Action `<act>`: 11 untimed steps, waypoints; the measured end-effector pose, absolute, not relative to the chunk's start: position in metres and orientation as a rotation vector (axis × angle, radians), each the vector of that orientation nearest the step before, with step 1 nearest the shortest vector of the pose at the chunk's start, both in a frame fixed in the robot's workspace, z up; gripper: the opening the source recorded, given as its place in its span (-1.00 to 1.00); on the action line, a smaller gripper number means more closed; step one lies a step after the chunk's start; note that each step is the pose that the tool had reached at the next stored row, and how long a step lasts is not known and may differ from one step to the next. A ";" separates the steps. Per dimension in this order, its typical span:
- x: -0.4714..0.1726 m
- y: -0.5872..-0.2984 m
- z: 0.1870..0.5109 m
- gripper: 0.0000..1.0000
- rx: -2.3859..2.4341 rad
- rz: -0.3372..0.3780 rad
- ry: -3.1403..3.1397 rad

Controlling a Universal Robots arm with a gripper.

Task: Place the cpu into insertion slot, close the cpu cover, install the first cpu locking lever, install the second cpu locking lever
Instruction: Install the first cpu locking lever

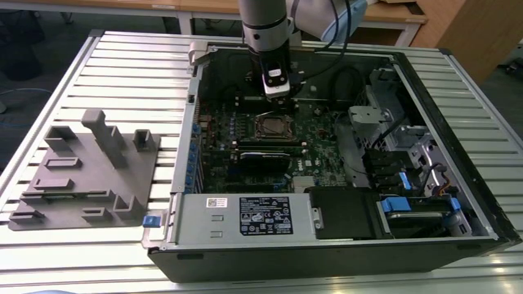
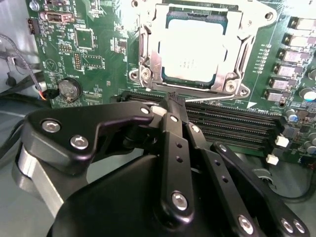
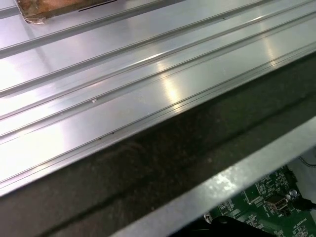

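The cpu (image 2: pixel 192 52) lies flat in the insertion slot (image 2: pixel 148 74), its silver-grey top showing through the cut-out of the cpu cover (image 2: pixel 243 54), which rests down around it. My gripper (image 2: pixel 173 100) hangs just off the socket's edge, over the memory slots; its black fingers (image 2: pixel 174 123) are together with nothing between them. A thin metal lever (image 2: pixel 217 98) runs along the socket's near side. In the exterior view the gripper (image 1: pixel 277 98) stands above the socket (image 1: pixel 272 127) inside the open computer case (image 1: pixel 184 184).
Long black memory slots (image 2: pixel 232 126) and a coin battery (image 2: pixel 69 89) lie by the socket. A grey fixture plate (image 1: pixel 86 177) sits on the exterior view's left. The power supply (image 1: pixel 245 215) and drive bays (image 1: pixel 408 184) crowd the case. A slatted metal table (image 3: pixel 123 84) surrounds it.
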State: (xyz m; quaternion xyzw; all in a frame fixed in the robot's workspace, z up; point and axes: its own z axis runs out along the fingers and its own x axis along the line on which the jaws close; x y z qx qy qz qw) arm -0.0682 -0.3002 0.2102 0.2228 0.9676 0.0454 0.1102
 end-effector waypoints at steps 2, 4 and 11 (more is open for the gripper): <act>-0.068 -0.300 0.210 -0.79 0.655 0.137 2.844; -0.068 -0.299 0.209 -0.79 0.655 0.140 2.844; -0.068 -0.297 0.209 -0.79 0.656 0.143 2.844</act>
